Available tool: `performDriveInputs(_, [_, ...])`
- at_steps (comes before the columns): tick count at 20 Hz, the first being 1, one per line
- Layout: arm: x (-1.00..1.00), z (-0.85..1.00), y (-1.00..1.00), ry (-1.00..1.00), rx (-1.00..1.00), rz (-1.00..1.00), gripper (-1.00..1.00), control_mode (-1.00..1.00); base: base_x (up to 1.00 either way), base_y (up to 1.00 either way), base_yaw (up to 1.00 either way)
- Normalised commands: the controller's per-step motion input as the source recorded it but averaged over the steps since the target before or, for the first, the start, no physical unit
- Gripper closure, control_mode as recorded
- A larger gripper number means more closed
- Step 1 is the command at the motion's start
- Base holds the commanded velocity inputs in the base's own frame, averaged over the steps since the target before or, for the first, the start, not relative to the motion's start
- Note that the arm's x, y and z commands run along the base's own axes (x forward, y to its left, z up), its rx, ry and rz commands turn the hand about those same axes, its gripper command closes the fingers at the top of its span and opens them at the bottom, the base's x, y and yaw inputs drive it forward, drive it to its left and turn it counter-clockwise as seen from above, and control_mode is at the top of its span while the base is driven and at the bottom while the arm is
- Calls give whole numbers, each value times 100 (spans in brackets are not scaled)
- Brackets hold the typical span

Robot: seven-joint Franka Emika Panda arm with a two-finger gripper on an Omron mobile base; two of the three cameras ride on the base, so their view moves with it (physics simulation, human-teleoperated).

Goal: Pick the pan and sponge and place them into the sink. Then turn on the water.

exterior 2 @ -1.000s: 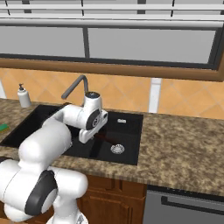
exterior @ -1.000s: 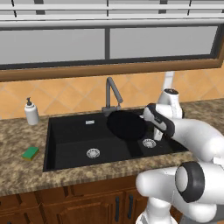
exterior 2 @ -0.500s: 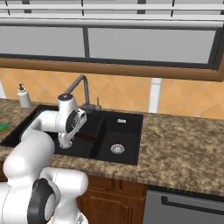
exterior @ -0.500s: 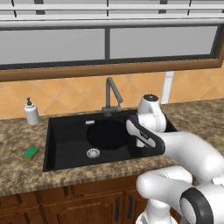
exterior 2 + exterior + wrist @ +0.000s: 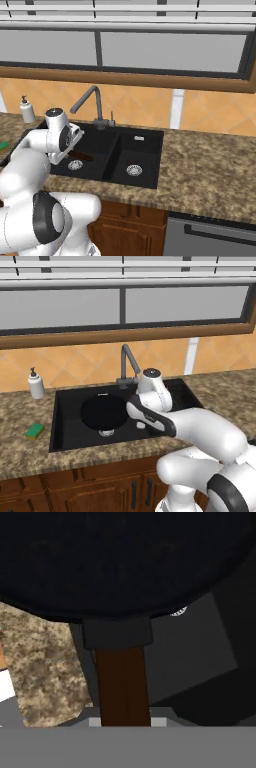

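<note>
My gripper [image 5: 137, 421] is shut on the brown handle [image 5: 122, 684] of the black pan [image 5: 104, 412]. The pan hangs level over the larger left basin of the black sink [image 5: 67, 406], and the silver drain [image 5: 106, 432] peeks out under its front edge. In the hand view the pan [image 5: 125, 562] spreads across the top, with my gripper [image 5: 122, 722] at the handle's near end. From the right, the handle [image 5: 81, 156] sticks out past the hand. The green sponge [image 5: 35, 430] lies on the counter left of the sink. No water is in view at the faucet [image 5: 128, 362].
A white soap dispenser [image 5: 35, 384] stands on the counter at the sink's back left corner. The gooseneck faucet [image 5: 90, 100] rises behind the divider between the basins. The smaller right basin [image 5: 134, 159] holds nothing but its drain. Granite counter stretches to the right.
The arm has swung left and carried the pan from above the right basin across the divider to above the left basin. The gripper stays shut on the handle.
</note>
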Motion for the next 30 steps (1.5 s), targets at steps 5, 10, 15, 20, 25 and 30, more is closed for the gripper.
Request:
performDriveInputs(5, [26, 0, 62, 3, 0, 0, 100, -100, 0, 0, 0])
performDriveInputs(10, [35, 0, 17, 3, 2, -12, 100, -100, 0, 0, 0])
performDriveInputs(15, [27, 0, 19, 3, 1, -7, 100, -100, 0, 0, 0])
performDriveInputs(20, [25, -8, 41, 0, 0, -8, 100, -100, 0, 0, 0])
performDriveInputs(25, [7, -2, 11, 1, 0, -7, 100, -100, 0, 0, 0])
performDriveInputs(30, [3, -1, 10, 0, 0, -3, 100, -100, 0, 0, 0])
